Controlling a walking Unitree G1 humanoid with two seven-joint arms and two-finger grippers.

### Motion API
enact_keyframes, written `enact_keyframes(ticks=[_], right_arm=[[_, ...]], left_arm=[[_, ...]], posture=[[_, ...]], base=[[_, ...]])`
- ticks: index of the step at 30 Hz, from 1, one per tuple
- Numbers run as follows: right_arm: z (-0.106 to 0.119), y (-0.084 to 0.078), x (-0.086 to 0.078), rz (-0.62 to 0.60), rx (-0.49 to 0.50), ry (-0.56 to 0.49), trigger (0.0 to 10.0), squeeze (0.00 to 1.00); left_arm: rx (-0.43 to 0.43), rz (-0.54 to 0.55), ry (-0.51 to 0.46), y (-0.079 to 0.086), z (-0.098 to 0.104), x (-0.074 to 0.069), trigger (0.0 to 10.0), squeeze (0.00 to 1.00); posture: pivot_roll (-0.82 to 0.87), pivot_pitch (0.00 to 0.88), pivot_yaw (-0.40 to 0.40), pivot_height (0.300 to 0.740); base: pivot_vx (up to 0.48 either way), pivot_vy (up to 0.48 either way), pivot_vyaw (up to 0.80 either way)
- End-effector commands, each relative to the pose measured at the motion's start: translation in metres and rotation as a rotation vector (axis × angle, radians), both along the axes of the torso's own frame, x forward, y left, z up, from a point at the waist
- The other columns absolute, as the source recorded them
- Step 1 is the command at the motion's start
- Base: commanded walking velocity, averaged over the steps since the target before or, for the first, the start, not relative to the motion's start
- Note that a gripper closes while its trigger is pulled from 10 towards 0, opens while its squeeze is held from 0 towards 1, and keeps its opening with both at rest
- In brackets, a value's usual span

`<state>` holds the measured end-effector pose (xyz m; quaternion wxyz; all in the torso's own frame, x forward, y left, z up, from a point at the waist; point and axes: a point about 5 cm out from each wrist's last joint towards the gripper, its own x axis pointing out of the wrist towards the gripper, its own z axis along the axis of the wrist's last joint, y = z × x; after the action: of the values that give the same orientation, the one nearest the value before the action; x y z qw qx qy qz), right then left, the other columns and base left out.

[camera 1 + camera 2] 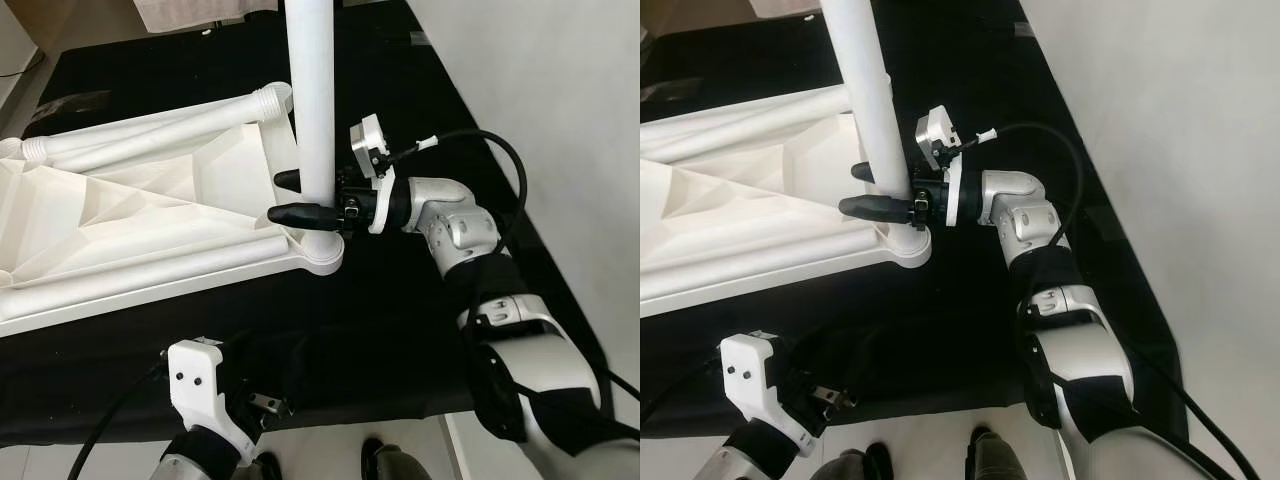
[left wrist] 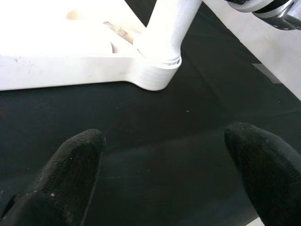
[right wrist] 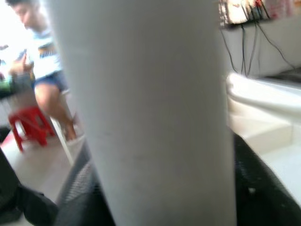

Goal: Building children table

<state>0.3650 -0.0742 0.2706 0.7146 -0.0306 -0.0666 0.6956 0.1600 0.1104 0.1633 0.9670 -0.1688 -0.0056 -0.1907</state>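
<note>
While the right pincer (image 1: 292, 197) is clamped around the white leg (image 1: 312, 100) just above the corner socket (image 1: 322, 250), that leg already stands upright in the upturned tabletop (image 1: 120, 235), which lies on the black-covered desk (image 1: 400, 330). By my reading, other legs remain to be fitted. The left pincer (image 2: 162, 165) hovers open below the socket, apart from it. Glossy white plastic, ribbed underside.

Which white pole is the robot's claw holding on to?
Start at the big white table top lying upside down on the black cloth. At its near corner one white leg stands upright in a round socket, with the right claw closed around it. The other legs lie flat.
</note>
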Motion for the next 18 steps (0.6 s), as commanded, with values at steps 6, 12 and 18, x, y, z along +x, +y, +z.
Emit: enact_keyframes(ticks=[6,12,18], right_arm=[[-0.012,-0.003,0.001,-0.088,0.001,-0.006,0.0,0.0],[-0.066,-0.025,-0.006,-0.881,-0.101,0.018,0.0,0.0],[-0.09,-0.026,-0.046,-1.162,-0.08,0.097,0.0,0.0]], left_arm=[[0.009,-0.003,0.024,-0.001,-0.003,-0.002,10.0,0.0],[0.006,-0.001,0.02,0.001,-0.004,0.0,10.0,0.0],[0.011,-0.008,0.015,0.003,-0.005,0.005,10.0,0.0]], posture=[[0.01,0.297,0.028,0.74],[-0.01,0.298,0.026,0.74],[-0.01,0.267,0.052,0.74]], base=[[0.0,0.0,0.0],[0.0,0.0,0.0],[0.0,0.0,0.0]])
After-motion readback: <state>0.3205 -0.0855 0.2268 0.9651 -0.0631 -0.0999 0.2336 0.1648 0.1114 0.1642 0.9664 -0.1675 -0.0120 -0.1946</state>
